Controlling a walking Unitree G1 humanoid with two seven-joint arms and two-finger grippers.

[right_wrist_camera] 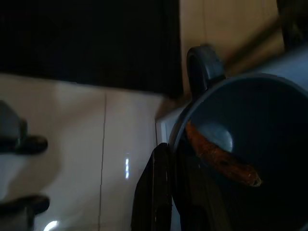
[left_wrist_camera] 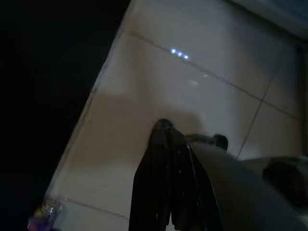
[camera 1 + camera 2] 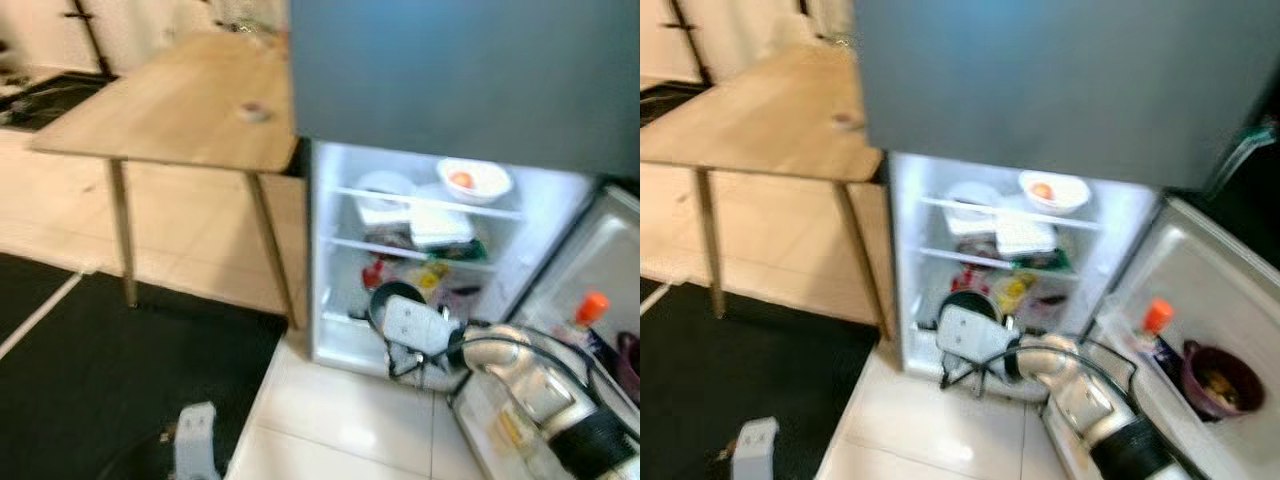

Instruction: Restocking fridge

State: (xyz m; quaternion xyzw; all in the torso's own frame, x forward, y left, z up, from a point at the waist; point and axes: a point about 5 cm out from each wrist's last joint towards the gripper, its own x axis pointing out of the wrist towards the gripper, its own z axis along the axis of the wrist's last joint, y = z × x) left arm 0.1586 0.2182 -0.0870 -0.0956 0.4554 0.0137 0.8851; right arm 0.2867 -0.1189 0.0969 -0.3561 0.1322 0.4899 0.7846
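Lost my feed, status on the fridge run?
Right claw shut on dark pot, at fridge bottom shelf. Left claw idle over floor. Packed shelves above; door open.

You face an open fridge (image 3: 330,260), lit inside. Its upper shelves are crowded: a white bowl (image 3: 474,180) sits at the top shelf's right edge, with plates and packets beside and beneath it. The right gripper (image 3: 385,312) holds a dark pan (image 1: 250,144) at the lower shelf's front edge, blocking that opening. The open door (image 3: 1200,320) stands on your right, its shelf carrying an orange-capped bottle (image 3: 1153,328) and a purple bowl (image 3: 1220,380). White floor tiles (image 3: 330,410) before the fridge lie open. A wooden table (image 3: 180,110) stands on your left.
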